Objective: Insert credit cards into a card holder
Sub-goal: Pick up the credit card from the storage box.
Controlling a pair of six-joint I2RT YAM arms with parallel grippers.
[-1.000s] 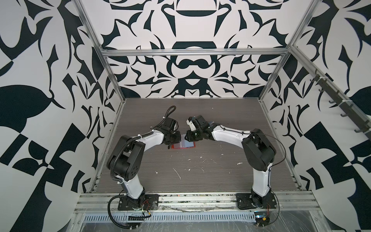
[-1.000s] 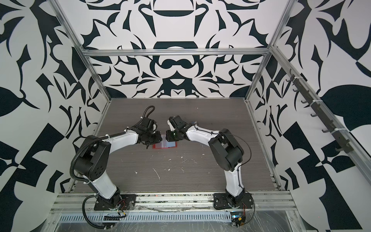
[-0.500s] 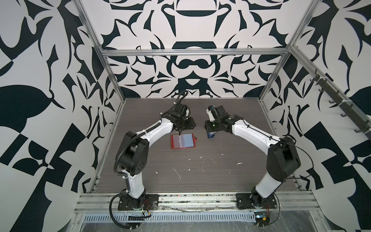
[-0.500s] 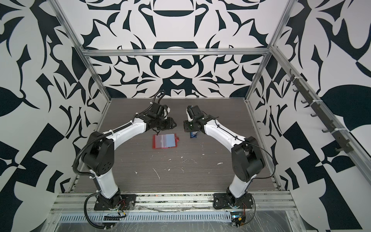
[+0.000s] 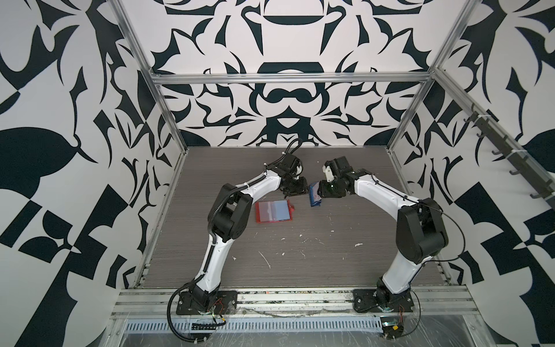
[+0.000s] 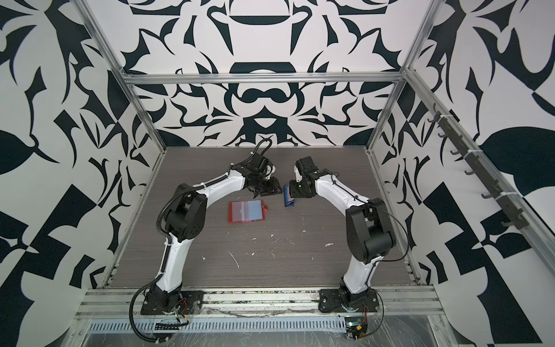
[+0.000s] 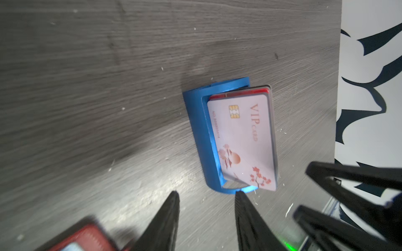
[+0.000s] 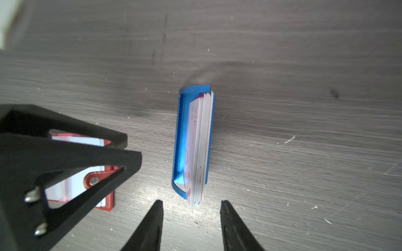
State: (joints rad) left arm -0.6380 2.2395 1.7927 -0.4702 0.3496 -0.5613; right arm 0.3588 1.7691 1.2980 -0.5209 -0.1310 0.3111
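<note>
Broadly, the grey wood-grain table [image 5: 300,240] is plain in both top views, though the two arms [image 5: 228,210] meet over its far middle and cover part of what lies beneath them. The card holder [image 5: 274,211] lies open and flat on it, clear sleeves up, snap tab on the side toward the blue stand [image 5: 314,200], near that stand but apart from it. From the right wrist much of it is hidden behind the black frame of the left gripper [image 7: 206,202], and from the left wrist only a blurred red corner shows, cut off at the picture's edge. The stand rests on the table, its right side partly covered by the right gripper [image 8: 192,208] in both top views. The credit cards [image 7: 241,139] stand on edge, packed inside it. The front one is pale with a gold chip, "VIP CARD" and red blossoms, a red one shows only as a thin rim behind, and the rest are bare edges. The left gripper is spread and empty, one tip at the stand's end, contact unclear. The right gripper is spread and empty too, the stack's near end showing in its gap
</note>
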